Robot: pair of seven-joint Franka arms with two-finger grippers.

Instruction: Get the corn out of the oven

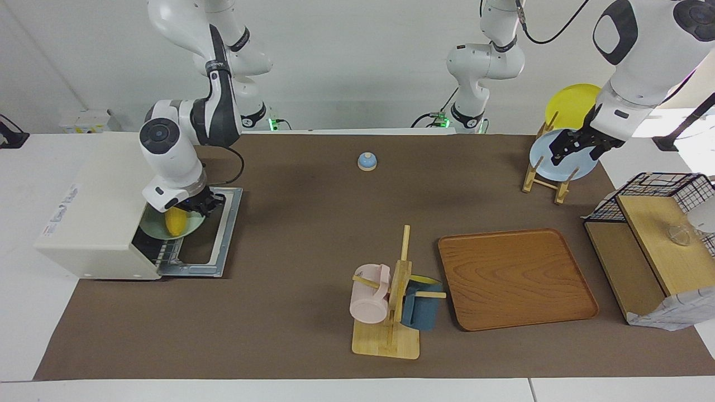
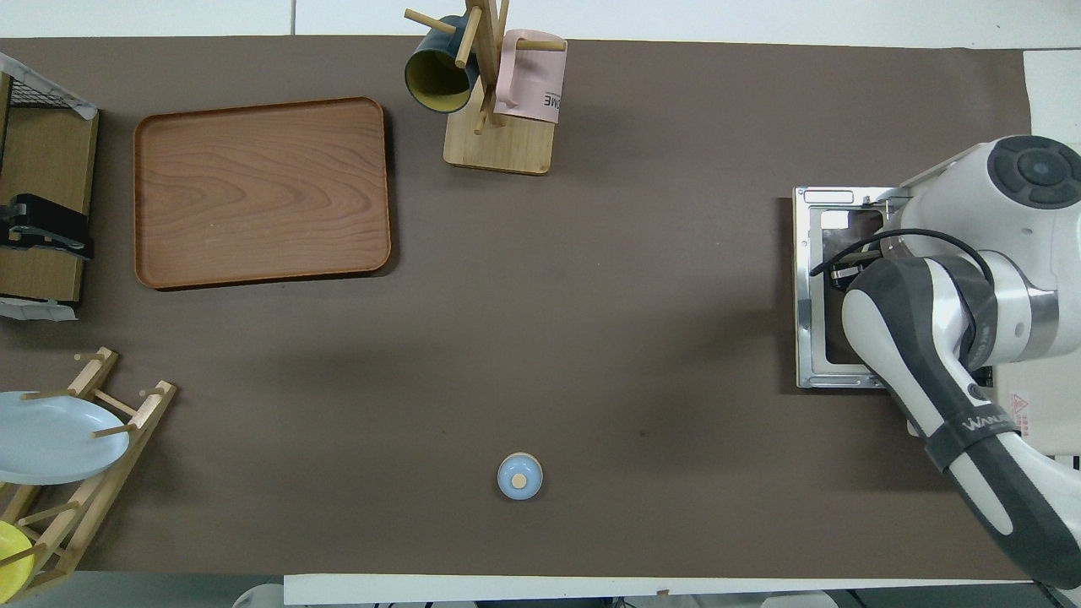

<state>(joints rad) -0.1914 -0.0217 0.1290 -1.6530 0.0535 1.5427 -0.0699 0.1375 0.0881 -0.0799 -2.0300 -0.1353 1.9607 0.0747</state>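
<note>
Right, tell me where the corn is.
In the facing view the corn lies on a pale green plate at the oven's open mouth, at the right arm's end of the table, directly under the right gripper.

Your yellow corn (image 1: 175, 222) lies on a green plate (image 1: 153, 226) inside the open oven (image 1: 100, 223), at the table's right-arm end.
</note>
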